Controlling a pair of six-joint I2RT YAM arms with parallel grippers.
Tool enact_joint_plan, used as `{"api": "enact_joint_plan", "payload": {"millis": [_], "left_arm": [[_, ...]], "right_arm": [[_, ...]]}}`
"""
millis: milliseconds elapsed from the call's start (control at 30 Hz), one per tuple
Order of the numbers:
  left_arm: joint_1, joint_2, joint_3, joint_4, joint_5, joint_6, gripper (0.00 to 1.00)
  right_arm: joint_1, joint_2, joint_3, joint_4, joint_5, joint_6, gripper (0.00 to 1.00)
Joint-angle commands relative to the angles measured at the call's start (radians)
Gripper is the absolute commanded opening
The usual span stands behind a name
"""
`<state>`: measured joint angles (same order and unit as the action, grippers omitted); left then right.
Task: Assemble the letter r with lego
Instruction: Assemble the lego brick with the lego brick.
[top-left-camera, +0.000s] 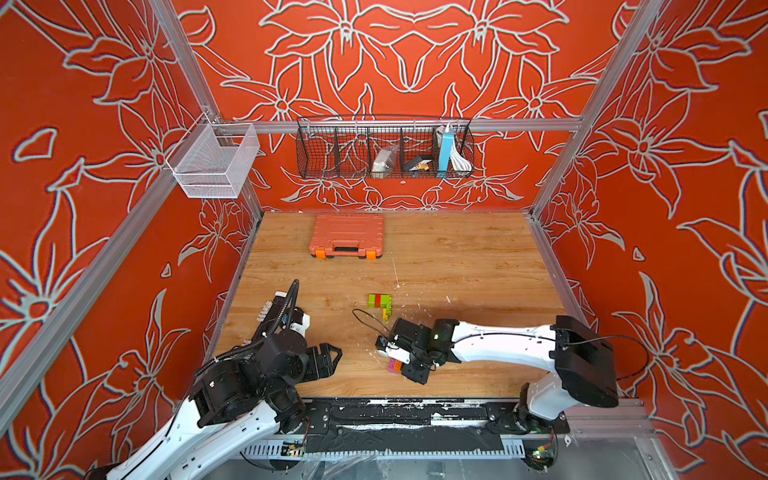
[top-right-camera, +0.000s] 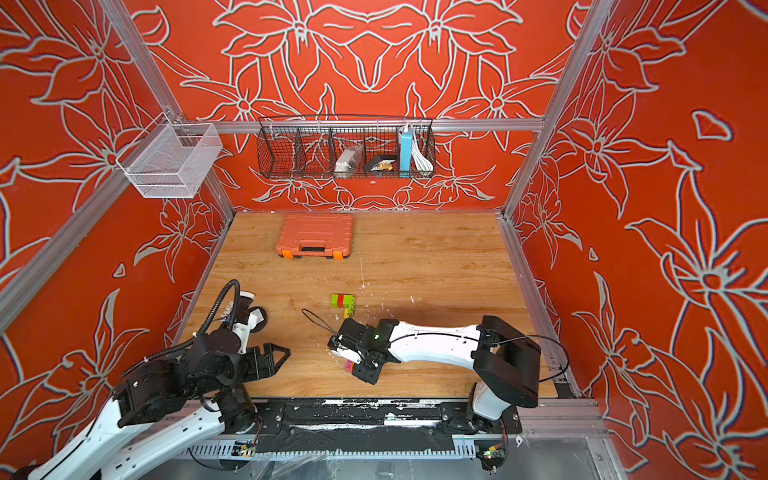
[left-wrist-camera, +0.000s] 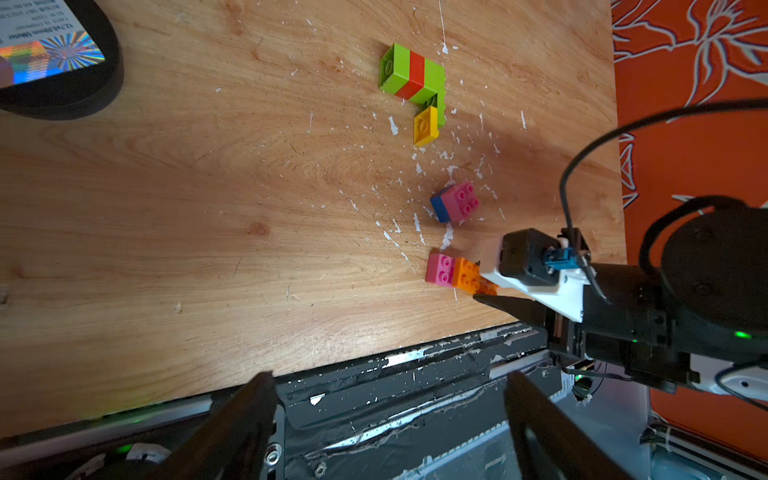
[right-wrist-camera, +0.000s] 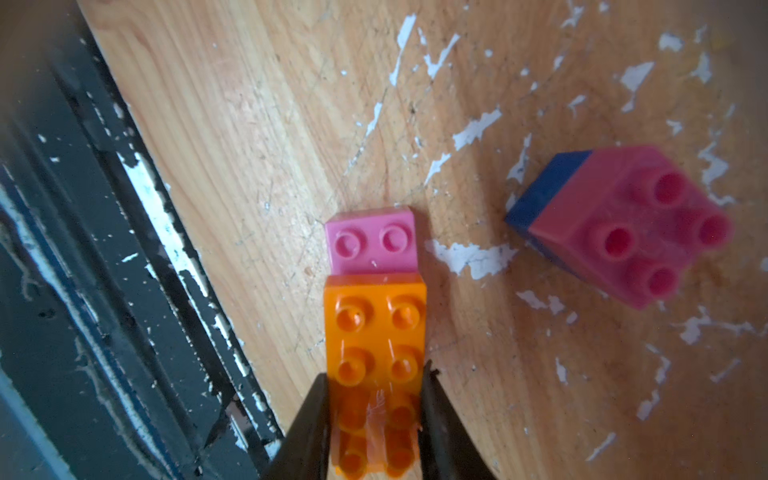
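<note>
Black fingers (right-wrist-camera: 307, 428) of the right gripper (right-wrist-camera: 375, 376) pinched the long, studded orange brick (right-wrist-camera: 374, 324) by its sides, its long axis running straight out from the jaws to a pink brick (right-wrist-camera: 371, 243) at the far end. Near it on the scuffed wooden table (right-wrist-camera: 249, 124), a tilted pink-on-blue pair (right-wrist-camera: 623, 224) showed only in the wrist views. Farther off lay the green-red-green block (left-wrist-camera: 411, 75) with a yellow brick (left-wrist-camera: 426, 124). Jaws of the left gripper (left-wrist-camera: 390, 378) stood apart, empty.

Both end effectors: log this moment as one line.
right end effector: shut on orange brick | pink brick: touching orange brick's end | left end effector: open, empty
</note>
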<state>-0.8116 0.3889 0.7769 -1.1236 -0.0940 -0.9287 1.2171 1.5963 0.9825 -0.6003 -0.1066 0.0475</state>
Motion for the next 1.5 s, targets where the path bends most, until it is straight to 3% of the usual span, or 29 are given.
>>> {"api": "enact_joint_plan", "payload": {"millis": [0, 967, 1467], "left_arm": [[0.005, -0.032, 0.005, -0.043, -0.037, -0.031, 0.86], [0.005, -0.008, 0.001, -0.024, -0.024, -0.015, 0.87], [0.005, -0.007, 0.002, -0.03, -0.019, -0.015, 0.87]], "right_arm": [[0.003, 0.001, 0.011, 0.024, 0.014, -0.051, 0.0], [0.004, 0.078, 0.095, -0.054, 0.017, -0.166, 0.0], [0.01, 0.162, 0.146, -0.147, 0.067, -0.161, 0.0]]}}
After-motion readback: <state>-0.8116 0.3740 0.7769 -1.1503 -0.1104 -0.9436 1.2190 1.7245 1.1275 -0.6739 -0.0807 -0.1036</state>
